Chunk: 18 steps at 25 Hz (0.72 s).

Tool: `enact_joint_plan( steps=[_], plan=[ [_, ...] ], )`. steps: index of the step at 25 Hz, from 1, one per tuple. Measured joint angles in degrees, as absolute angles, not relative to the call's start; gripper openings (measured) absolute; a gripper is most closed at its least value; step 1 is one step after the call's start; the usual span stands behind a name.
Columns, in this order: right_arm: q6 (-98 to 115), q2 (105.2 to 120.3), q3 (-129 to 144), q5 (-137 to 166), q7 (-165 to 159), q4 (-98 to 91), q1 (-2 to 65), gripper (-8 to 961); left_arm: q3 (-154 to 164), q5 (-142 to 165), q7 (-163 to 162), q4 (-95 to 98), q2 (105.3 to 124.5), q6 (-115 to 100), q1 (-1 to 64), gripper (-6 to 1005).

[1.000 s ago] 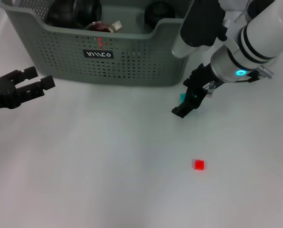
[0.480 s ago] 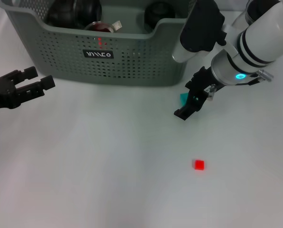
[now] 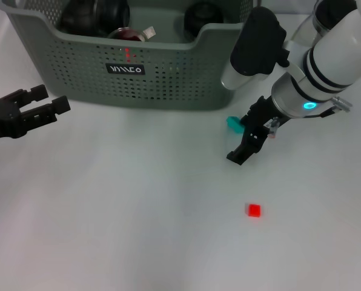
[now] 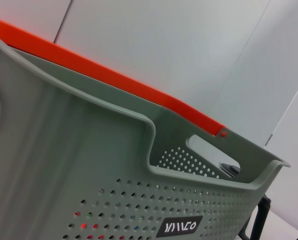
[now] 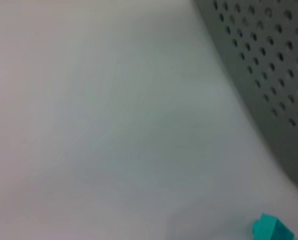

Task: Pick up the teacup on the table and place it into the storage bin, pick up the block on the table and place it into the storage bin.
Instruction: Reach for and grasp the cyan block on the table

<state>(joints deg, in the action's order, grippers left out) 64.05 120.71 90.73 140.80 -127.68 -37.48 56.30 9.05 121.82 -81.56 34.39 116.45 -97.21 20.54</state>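
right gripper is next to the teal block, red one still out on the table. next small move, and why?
Probably shift the right gripper back over the teal block and lower to straddle it. The block sits on the table beside the fingers, not between them, close to the storage bin. The red block lies farther off; the left gripper is parked.

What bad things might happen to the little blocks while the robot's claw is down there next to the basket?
1. The small teal block lies on the white table close beside the right claw, near the grey-green perforated storage bin. A sideways nudge might knock it away or jam it against the bin wall.
2. The small red cube sits alone farther out; a claw coming down off-centre might flick it away.
The left claw rests away from both.
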Motion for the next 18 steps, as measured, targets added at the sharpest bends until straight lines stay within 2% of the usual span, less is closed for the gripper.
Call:
enact_joint_plan(
  steps=[10, 18],
  plan=[
    [66.55, 120.29, 89.31, 140.80, -128.33, -43.68, 53.90, 944, 9.06, 121.82, -81.56, 34.01, 116.36, -96.75, 20.45, 860],
    [61.16, 120.91, 89.80, 138.59, -128.76, -38.23, 56.09, 944, 9.06, 121.82, -81.56, 33.94, 116.42, -96.14, 20.48, 860]
  ],
)
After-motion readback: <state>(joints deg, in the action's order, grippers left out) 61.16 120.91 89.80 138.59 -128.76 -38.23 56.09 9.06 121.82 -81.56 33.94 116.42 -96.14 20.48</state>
